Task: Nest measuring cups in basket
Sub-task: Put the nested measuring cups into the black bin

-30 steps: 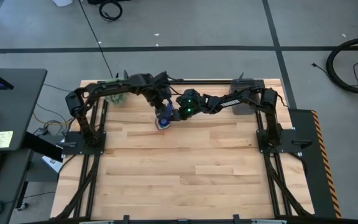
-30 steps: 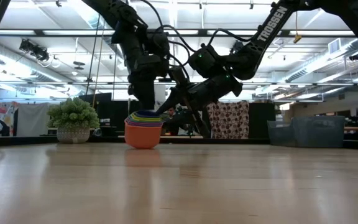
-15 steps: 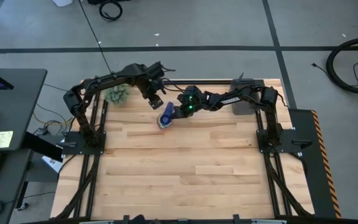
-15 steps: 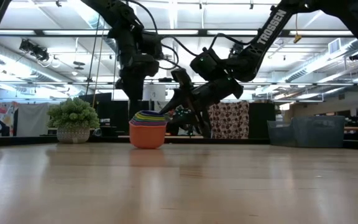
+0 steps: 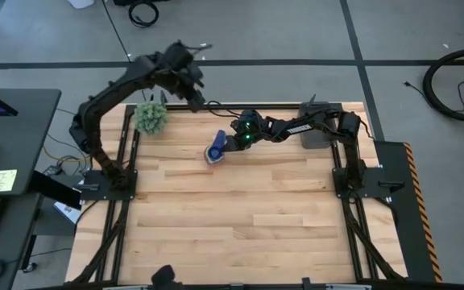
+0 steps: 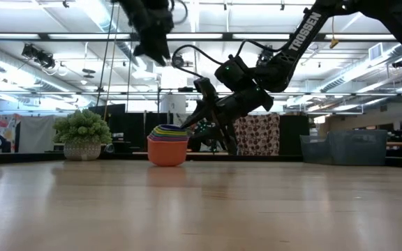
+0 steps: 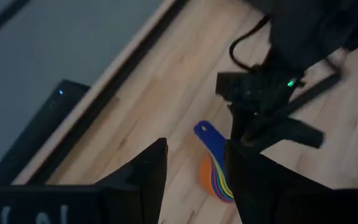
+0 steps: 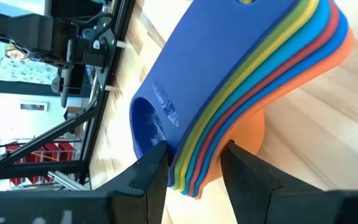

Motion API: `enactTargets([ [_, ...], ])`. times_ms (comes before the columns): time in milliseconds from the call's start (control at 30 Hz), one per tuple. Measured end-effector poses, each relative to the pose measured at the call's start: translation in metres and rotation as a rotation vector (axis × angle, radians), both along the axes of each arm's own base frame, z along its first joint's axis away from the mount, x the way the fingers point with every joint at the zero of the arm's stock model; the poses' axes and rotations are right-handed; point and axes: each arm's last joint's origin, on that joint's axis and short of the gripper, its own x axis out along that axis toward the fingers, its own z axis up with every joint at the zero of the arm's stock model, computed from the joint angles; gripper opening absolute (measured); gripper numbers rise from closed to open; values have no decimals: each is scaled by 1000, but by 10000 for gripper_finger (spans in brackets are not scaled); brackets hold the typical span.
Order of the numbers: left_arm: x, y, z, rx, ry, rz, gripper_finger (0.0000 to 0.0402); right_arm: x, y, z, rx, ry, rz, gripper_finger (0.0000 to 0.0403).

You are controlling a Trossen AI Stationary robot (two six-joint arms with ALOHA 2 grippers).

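The measuring cups [image 5: 214, 151] stand nested in one stack, orange at the bottom and dark blue on top, resting on the orange cup's base [image 6: 167, 157] at the table's far middle. Their handles fan out toward the far right. My right gripper [image 5: 226, 146] reaches in from the right and is shut on those handles. My left gripper [image 5: 197, 95] hangs open and empty, high over the table's far edge, left of the stack; it also shows in the left wrist view [image 7: 194, 174]. The basket [image 5: 321, 138] sits at the far right, partly under my right arm. My right gripper pinches the stack of handles [image 8: 194, 163] close to the bowls, one finger [image 8: 151, 177] on the dark blue top handle and the other [image 8: 247, 180] under the orange one. It comes slanting down from the table's right, across the handles. The stack stands upright on the table.
A fuzzy green plant ball [image 5: 151, 118] in a pot sits at the far left, near my left arm. The wooden table top [image 5: 240, 217] stretches bare toward the near edge. Black arm frames [image 5: 107, 173] stand at both sides.
My left gripper has risen from beside the stack and swung toward the table's far-left, now high above the far edge. The stack has slid slightly toward the table's right with my right gripper still on its handles.
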Motion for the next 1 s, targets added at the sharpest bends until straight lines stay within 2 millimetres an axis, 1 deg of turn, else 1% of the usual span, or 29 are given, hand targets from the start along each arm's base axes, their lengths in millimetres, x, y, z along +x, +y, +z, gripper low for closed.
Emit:
enactTargets([
  [100,-12,-2,25,44,-53,18,162,0,0,0,0,-2,-1,148],
  [233,-28,-8,53,94,-109,39,162,0,0,0,-35,-14,18,148],
  [367,-44,-16,69,129,-139,58,162,0,0,1,-45,-23,43,148],
  [467,-51,-21,74,143,-142,67,162,-1,-1,1,-38,-26,51,148],
  [633,-57,-25,75,144,-110,83,162,-3,-6,1,-20,-27,48,141],
  [767,-58,-26,73,126,-87,83,162,-5,-11,1,-13,-26,32,132],
  [1000,-58,-26,72,122,-83,83,162,-7,-15,1,-12,-26,21,132],
])
